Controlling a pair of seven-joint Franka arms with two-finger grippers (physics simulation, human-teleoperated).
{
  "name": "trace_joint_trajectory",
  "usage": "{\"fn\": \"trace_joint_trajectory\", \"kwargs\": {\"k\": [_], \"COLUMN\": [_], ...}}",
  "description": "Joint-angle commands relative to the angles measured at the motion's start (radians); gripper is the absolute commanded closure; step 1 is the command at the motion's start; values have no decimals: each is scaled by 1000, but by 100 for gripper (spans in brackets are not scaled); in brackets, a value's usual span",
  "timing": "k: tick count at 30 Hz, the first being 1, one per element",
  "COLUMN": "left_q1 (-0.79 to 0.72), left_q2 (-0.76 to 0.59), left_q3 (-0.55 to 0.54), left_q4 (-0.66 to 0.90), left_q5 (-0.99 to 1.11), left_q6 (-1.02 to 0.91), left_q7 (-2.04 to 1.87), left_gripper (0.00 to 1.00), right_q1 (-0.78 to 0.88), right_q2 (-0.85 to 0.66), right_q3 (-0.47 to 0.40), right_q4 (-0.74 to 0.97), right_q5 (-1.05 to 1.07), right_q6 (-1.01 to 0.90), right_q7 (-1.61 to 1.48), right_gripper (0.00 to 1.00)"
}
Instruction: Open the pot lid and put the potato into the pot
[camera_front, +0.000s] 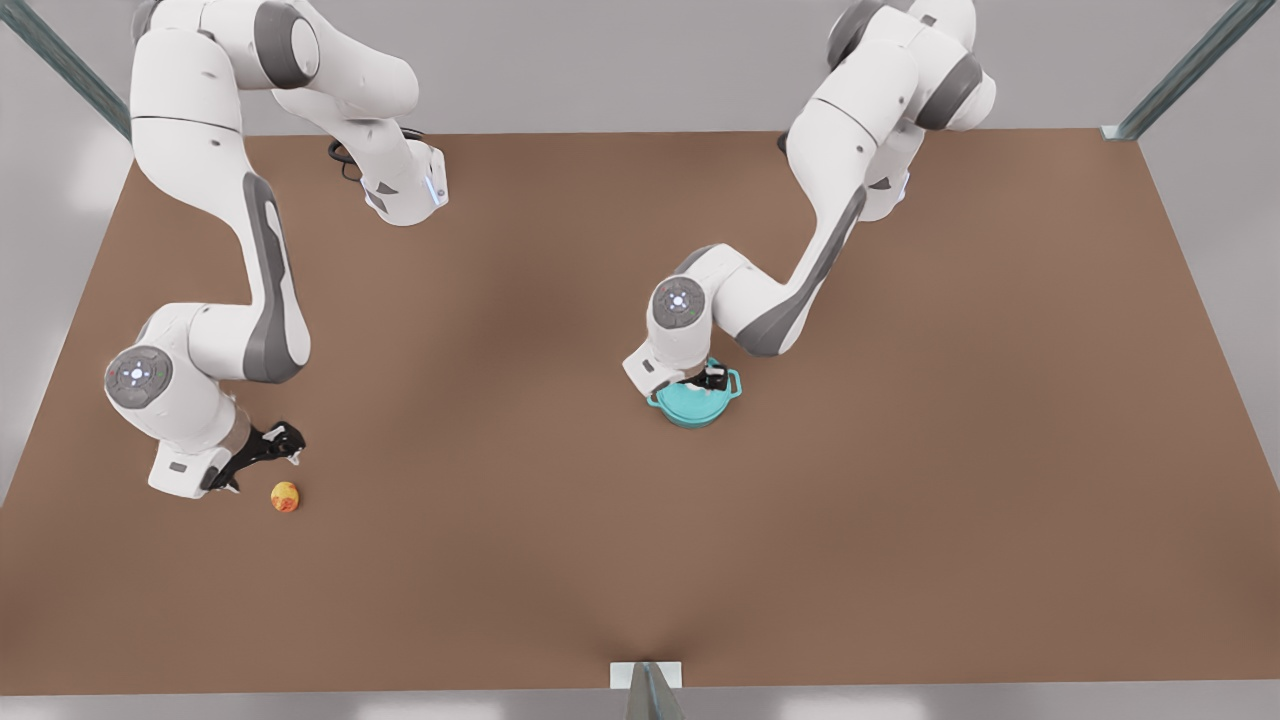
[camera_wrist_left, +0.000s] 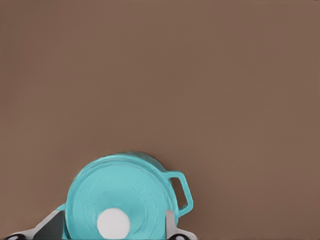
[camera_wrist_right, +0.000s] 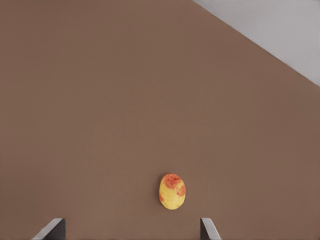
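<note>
Left gripper (camera_front: 712, 380) sits over the pot lid (camera_wrist_left: 117, 197), fingers (camera_wrist_left: 170, 222) spread astride the knob (ungrasped); right gripper (camera_front: 285, 445) waits released beside the potato (camera_front: 285, 496).

Pot lid (camera_wrist_left: 120, 200) cut off (knob too).

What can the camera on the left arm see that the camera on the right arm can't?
The left wrist view has the pot lid with its white knob, sitting on the pot, and the open left gripper straddling the lid. The right wrist view has the potato lying apart from the open right gripper, plus a grey corner beyond the table's edge. Both show the brown table.
</note>
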Motion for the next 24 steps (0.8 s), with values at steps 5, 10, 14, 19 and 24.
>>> {"fn": "trace_joint_trajectory", "kwargs": {"k": [5,10,14,19,24], "left_q1": [8,16,23,25,19], "left_q2": [-20,-14,-21,-66,-66], "left_q3": [0,3,3,3,3], "left_q4": [-73,-111,-141,-217,-257], "left_q5": [-14,-11,-8,-9,-9], "left_q6": [119,133,160,177,234], "left_q7": [-217,-215,-214,-178,-192], "left_gripper": [0,0,0,0,0], "right_q1": [-1,-32,-53,-67,-89], "right_q2": [95,141,196,254,268], "right_q3": [-3,-12,-11,-12,-11], "right_q4": [5,13,19,20,68], "right_q5": [-5,7,38,39,27], "right_q6": [87,76,75,75,75], "right_q7": [-228,-217,-220,-219,-254], "right_gripper": [0,0,0,0,0]}}
